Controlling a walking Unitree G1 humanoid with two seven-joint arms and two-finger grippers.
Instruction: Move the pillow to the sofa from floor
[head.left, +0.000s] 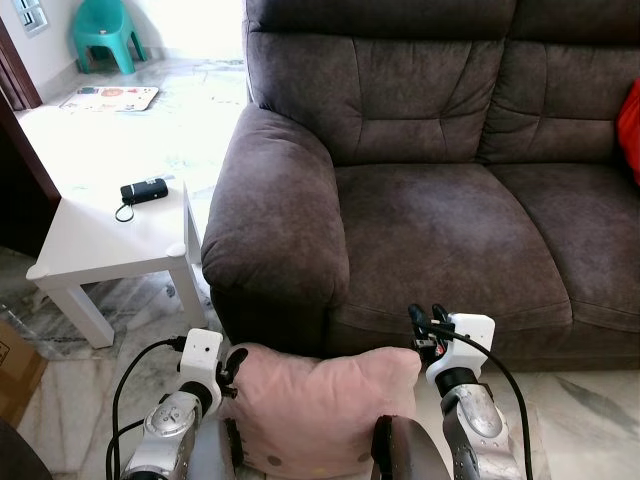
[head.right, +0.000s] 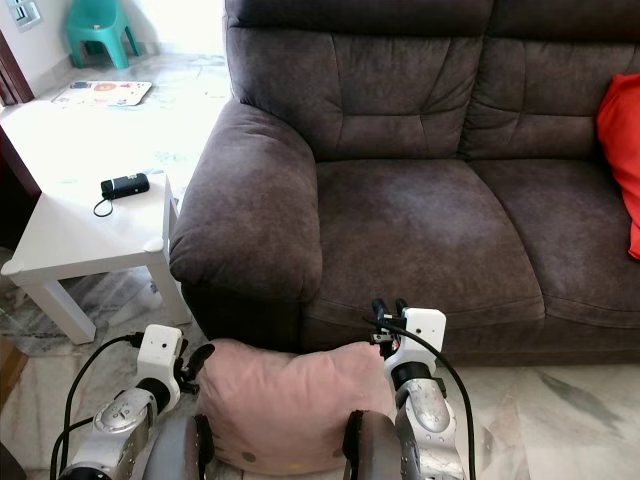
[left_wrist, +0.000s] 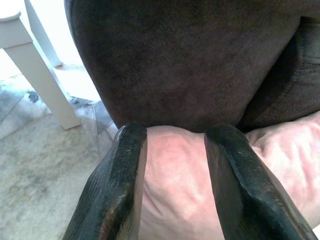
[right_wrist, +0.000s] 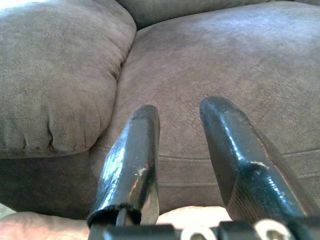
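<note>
- Both grippers sit low in the head views, left gripper (head.left: 232, 372) and right gripper (head.left: 425, 325), one at each side of the pink pillow (head.left: 320, 410). It's squeezed between the two arms, right in front of the brown sofa (head.left: 440, 200), just below the front edge of the seat.
- Same head views: off to the robot's left there's a white side table (head.left: 110, 240) with a small black device (head.left: 143, 191) on it, then a teal plastic chair (head.left: 105, 35) far back on the marble floor (head.left: 590, 410). A red cushion (head.right: 622, 150) sits at the sofa's far right end.
- Left wrist view: two black fingers (left_wrist: 112, 190) spread apart, pink pillow fabric showing between them and bulging under them. They look pressed against it rather than pinched on it, though contact is kinda hard to judge here. Sofa armrest looms right behind, table leg (left_wrist: 45, 80) off to the side.
- Right wrist view: fingers (right_wrist: 132, 160) parted too, nothing between them, pointing at the sofa seat cushion (right_wrist: 225, 65). A sliver of pillow peeks out near the finger bases.
</note>
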